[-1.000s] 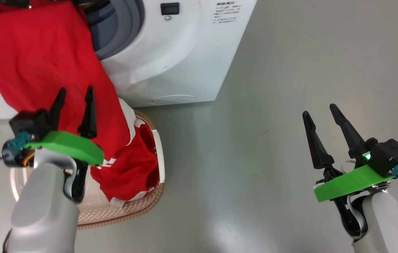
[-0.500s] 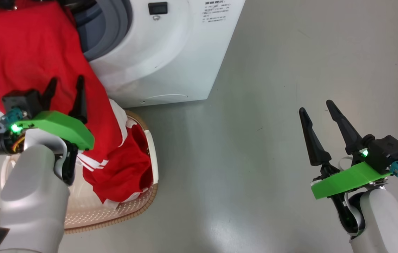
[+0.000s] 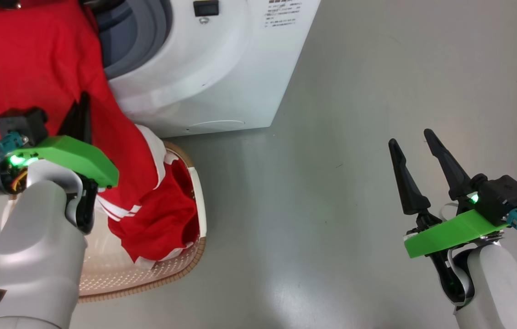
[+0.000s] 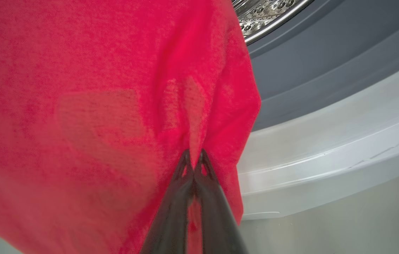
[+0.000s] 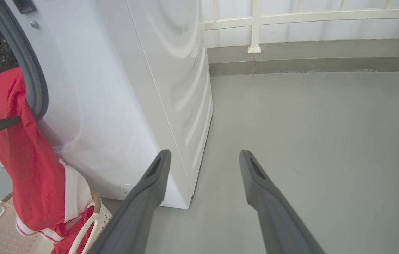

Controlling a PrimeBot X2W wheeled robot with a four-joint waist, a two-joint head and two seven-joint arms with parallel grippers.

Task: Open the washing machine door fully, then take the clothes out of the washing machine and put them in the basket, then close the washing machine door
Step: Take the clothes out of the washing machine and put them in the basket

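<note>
Clothes: the red clothes [image 3: 34,64] spill out of the drum mouth and hang down the machine's front. The white-trimmed lower end lies in the basket, so this garment is half out, half home!
Basket: the basket [image 3: 193,267] sits on the floor [image 3: 331,205] just beside the washer's front, right under the hanging cloth, with red fabric bunched inside.
Left gripper: the left gripper [image 4: 194,155] has its jaws pressed together, pinching a fold of the red cloth partway up the drape.
Washing machine: the washing machine [image 3: 222,82] has its mouth uncovered and its grey seal [image 3: 149,27] exposed, so opening the door looks done. A sliver of steel drum [image 4: 266,14] peeks above the cloth; whether more lies inside, I cannot tell.
Right gripper: the right gripper [image 3: 410,137] has its jaws spread and empty, well apart from the action, over bare floor.
Done so far: door open, garment drawn mostly clear of the drum.
Left to do: bring the upper end down into the basket, check the drum, close the door.
</note>
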